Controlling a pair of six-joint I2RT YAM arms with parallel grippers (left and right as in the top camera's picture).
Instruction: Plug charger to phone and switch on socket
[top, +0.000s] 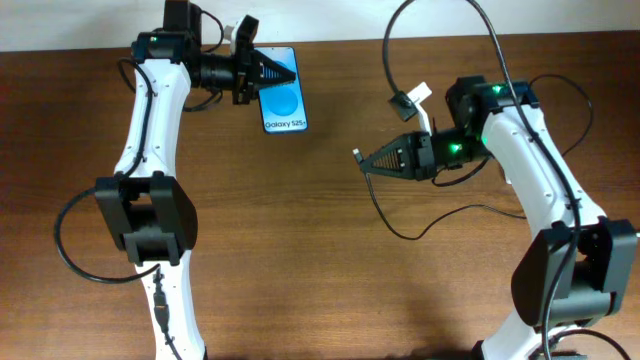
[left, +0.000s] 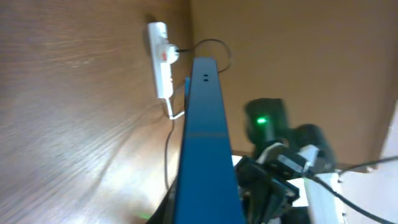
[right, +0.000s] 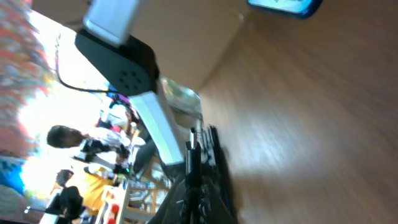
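Observation:
The phone (top: 282, 100), blue screen with dark "Galaxy" text at its near end, is at the back of the table. My left gripper (top: 266, 70) is shut on its far end. In the left wrist view the phone (left: 205, 143) runs forward from the jaws. My right gripper (top: 368, 160) is shut on the charger cable just behind its small connector tip (top: 357, 153), which points left, well short of the phone. The tip also shows in the right wrist view (right: 193, 146). The white socket strip (top: 424, 108) is partly hidden behind my right arm; it also shows in the left wrist view (left: 160, 59) with a red switch.
The charger's black cable (top: 400, 228) loops across the table below my right gripper. A black camera (top: 398, 102) sits on my right gripper, its cable rising out of view. The phone's edge (right: 286, 5) and my left arm (right: 118, 56) show in the right wrist view.

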